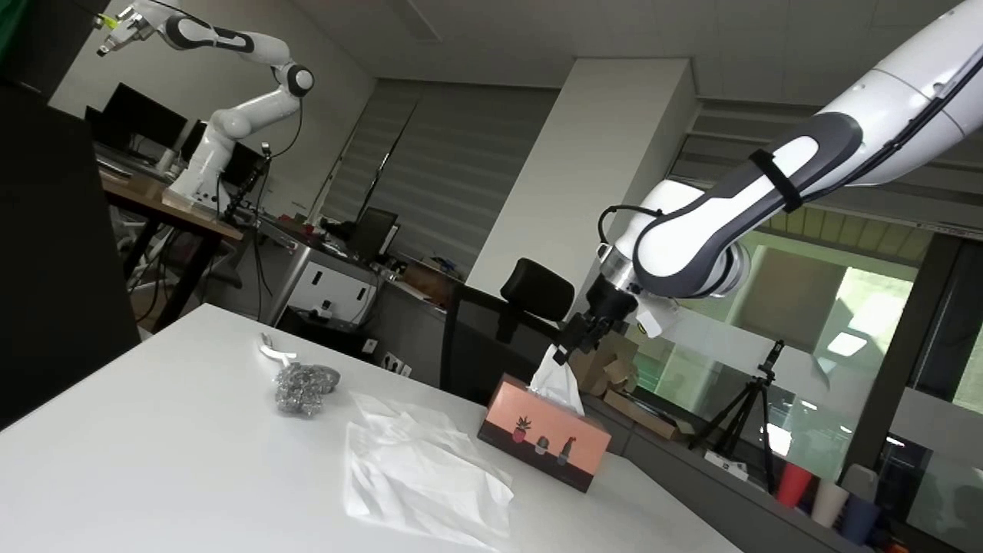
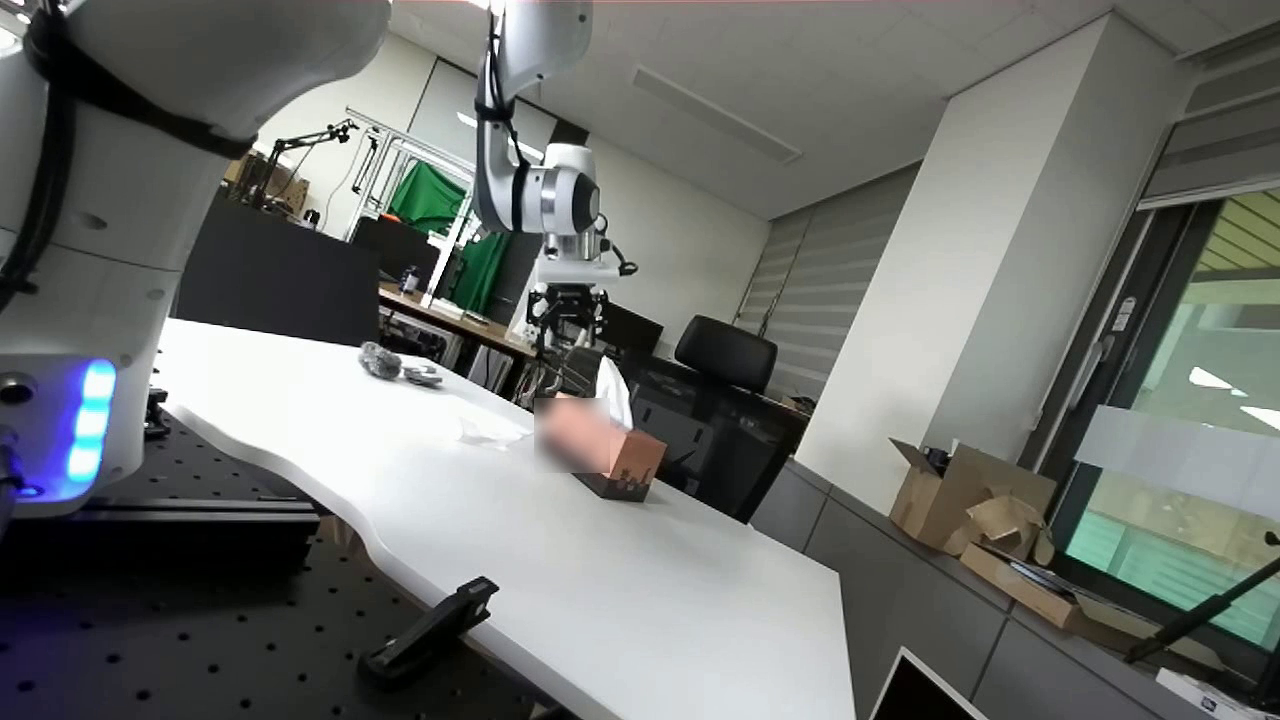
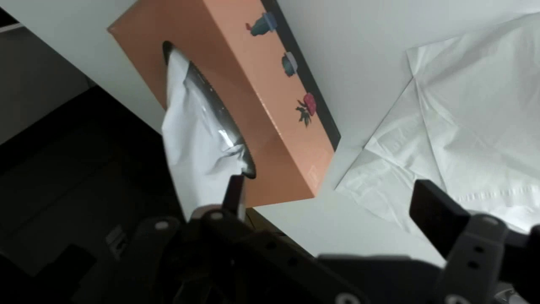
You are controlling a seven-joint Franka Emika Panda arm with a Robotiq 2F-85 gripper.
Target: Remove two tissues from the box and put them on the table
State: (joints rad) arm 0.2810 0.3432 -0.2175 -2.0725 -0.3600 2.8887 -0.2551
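The orange tissue box (image 1: pixel 544 436) with a dark base stands near the table's edge, and it also shows in the wrist view (image 3: pixel 236 93). A white tissue (image 1: pixel 558 382) sticks up from its slot; it shows in the wrist view too (image 3: pixel 190 143). White tissue sheets (image 1: pixel 426 465) lie spread and wrinkled on the white table (image 1: pixel 192 445) beside the box, also in the wrist view (image 3: pixel 485 118); their number is unclear. My gripper (image 3: pixel 331 194) is open above the box. One finger overlaps the standing tissue; whether it touches is unclear. The gripper (image 1: pixel 572 338) appears at the tissue's tip.
A grey wrapped bundle (image 1: pixel 305 388) and a small white-and-grey item (image 1: pixel 275 351) lie on the table past the sheets. A black chair (image 2: pixel 725 350) stands behind the box's edge. A black clamp-like piece (image 2: pixel 430 635) sits at the table's rim near the robot's base.
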